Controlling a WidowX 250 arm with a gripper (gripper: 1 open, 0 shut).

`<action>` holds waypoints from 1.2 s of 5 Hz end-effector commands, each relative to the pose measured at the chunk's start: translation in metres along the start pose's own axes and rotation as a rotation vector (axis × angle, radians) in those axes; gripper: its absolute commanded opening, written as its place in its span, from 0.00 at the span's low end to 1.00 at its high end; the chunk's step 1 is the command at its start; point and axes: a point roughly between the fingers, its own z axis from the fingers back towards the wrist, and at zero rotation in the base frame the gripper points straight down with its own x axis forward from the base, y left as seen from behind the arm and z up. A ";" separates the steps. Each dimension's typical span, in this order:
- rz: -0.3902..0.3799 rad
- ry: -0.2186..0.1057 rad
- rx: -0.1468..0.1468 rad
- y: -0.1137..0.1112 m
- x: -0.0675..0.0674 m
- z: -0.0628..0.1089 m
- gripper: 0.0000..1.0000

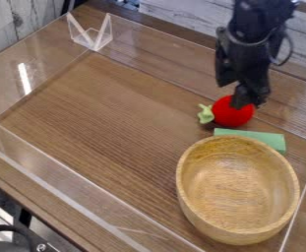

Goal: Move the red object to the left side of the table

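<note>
Well, one gripper (247,91), fingers parted, hovers above and behind one red fruit (233,111); one bowl (238,191) and one green piece (250,139) sit near it.

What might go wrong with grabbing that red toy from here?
The gripper might bump the red toy and roll it, since it is round. It lies close to the green piece, which a finger could catch. A push toward the wooden bowl might wedge it there.

Single elevated view, angled down across most of the tabletop (109,113), bowl (237,192) nearest.
</note>
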 end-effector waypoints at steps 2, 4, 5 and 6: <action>0.032 -0.007 0.004 0.004 0.001 -0.008 0.00; 0.161 -0.057 0.130 0.030 0.002 0.063 0.00; 0.181 -0.032 0.122 0.022 0.001 0.057 1.00; 0.177 -0.012 0.098 0.027 -0.002 0.048 1.00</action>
